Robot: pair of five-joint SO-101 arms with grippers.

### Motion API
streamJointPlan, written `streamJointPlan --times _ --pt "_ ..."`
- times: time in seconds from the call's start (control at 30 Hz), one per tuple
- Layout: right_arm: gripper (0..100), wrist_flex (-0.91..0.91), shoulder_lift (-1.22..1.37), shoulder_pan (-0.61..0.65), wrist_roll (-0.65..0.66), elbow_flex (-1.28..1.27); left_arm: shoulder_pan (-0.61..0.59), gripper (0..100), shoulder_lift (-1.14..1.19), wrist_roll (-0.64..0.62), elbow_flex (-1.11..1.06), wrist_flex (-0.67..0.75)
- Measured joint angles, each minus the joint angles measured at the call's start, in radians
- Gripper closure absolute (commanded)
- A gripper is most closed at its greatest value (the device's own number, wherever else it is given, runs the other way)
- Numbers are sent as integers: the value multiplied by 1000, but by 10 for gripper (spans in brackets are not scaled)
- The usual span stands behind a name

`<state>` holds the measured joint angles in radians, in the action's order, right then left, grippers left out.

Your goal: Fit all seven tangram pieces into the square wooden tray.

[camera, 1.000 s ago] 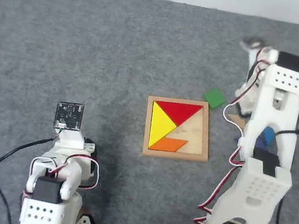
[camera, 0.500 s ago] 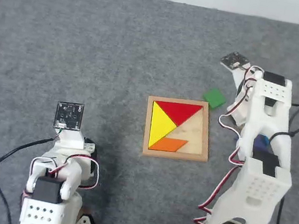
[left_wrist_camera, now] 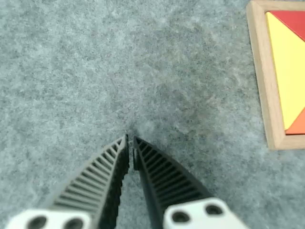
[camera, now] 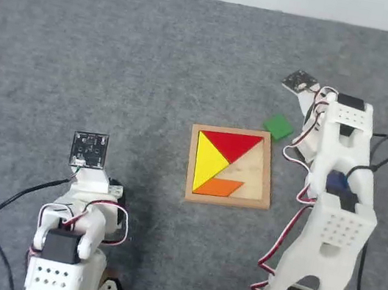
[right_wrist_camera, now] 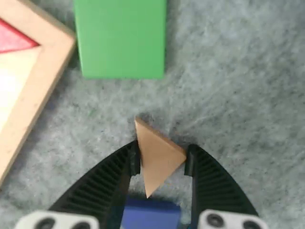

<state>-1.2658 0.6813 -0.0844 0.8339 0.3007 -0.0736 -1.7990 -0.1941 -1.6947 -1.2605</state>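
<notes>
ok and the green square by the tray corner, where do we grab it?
From above, fingers across two opposite straight edges: the green square lies flat on the carpet, so only its edges offer purchase. Probably choose the pair that keeps a finger out of the narrow gap beside the wooden tray. The right gripper is shut on a tan triangle, so that goes first.

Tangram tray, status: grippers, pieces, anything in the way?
Left gripper shut, empty. Right gripper shut on tan triangle. Tray holds red piece, yellow piece, orange piece. Green square beside tray corner.
</notes>
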Motion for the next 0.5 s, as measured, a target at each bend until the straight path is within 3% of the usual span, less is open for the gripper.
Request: streamJointPlan --times 0.07,0.23,0.5 --pt "838 -26 18 0 0 35 0 986 0 0 0 0" --pt "983 -51 26 -2 0 66 0 986 0 0 0 0" --pt "987 -98 29 -2 -23 110 0 986 0 0 0 0"
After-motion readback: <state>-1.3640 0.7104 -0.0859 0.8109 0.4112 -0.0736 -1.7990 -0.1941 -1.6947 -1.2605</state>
